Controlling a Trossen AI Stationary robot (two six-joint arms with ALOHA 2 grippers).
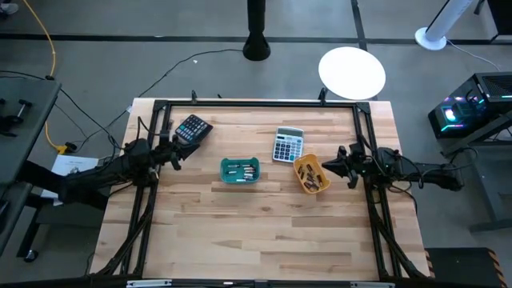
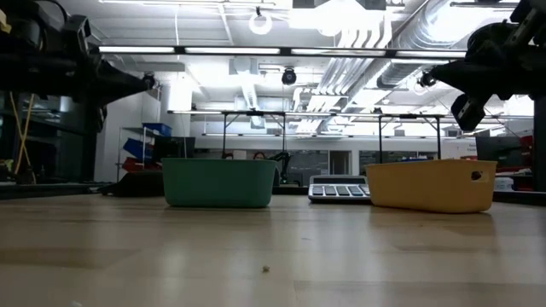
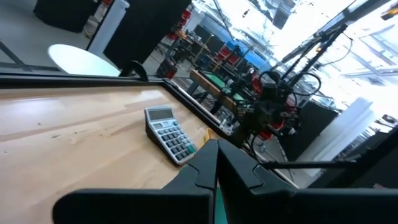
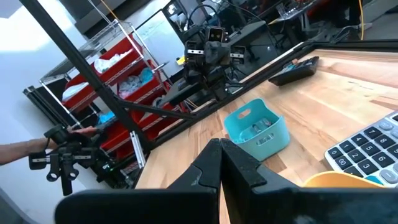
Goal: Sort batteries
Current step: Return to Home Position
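The batteries (image 1: 240, 170) lie as small thin cylinders in a teal tray (image 1: 239, 181) mid-table; more batteries (image 1: 311, 175) lie in a yellow tray (image 1: 302, 162) to its right. My left gripper (image 1: 178, 157) hovers shut and level at the table's left edge, well clear of the teal tray. At the right edge my right gripper (image 1: 326, 166) hovers shut and level, its tip just beside the yellow tray, above the table. In both wrist views the fingertips (image 3: 214, 163) (image 4: 221, 157) meet with nothing between them.
A dark calculator (image 1: 193, 129) lies at the far left near my left arm. A grey calculator (image 1: 289, 145) lies behind the yellow tray. A black frame (image 1: 256, 102) borders the table. A person's hand (image 4: 15, 154) shows beyond the table in the right wrist view.
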